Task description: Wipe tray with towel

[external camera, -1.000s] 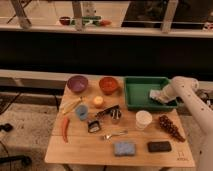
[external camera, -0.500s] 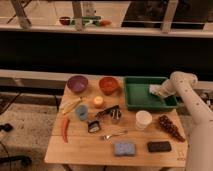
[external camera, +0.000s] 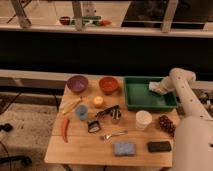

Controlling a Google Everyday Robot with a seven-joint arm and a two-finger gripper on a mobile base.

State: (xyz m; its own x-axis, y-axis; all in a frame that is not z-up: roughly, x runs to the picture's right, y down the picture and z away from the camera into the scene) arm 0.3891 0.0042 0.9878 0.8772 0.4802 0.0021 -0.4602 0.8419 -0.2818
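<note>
Tray (external camera: 140, 96) sits at the right rear of the table (external camera: 75, 152), and the wipe is under way. Nearest the camera, on the front edge, lie a blue sponge (external camera: 124, 148) and a dark block (external camera: 159, 146), both well apart from the work. In the middle of the table a white cup (external camera: 143, 120) stands just in front of the tray's near wall, with grapes (external camera: 166, 124) beside it to the right. Inside the tray, the towel (external camera: 153, 86) lies on the right part of the floor, close to the far wall. The gripper (external camera: 160, 89) reaches in from the right with its fingers pressed together on the cloth. Change over the last second: towel and gripper have travelled together from mid-floor toward the far wall, a short stroke away from the camera. Reading: this is wiping contact, not carrying. The right rear of the floor is likely covered, while the left half looks untouched, so more strokes to the left are needed. Level with the tray and further left stand an orange bowl (external camera: 108, 84) and a purple bowl (external camera: 77, 83).
</note>
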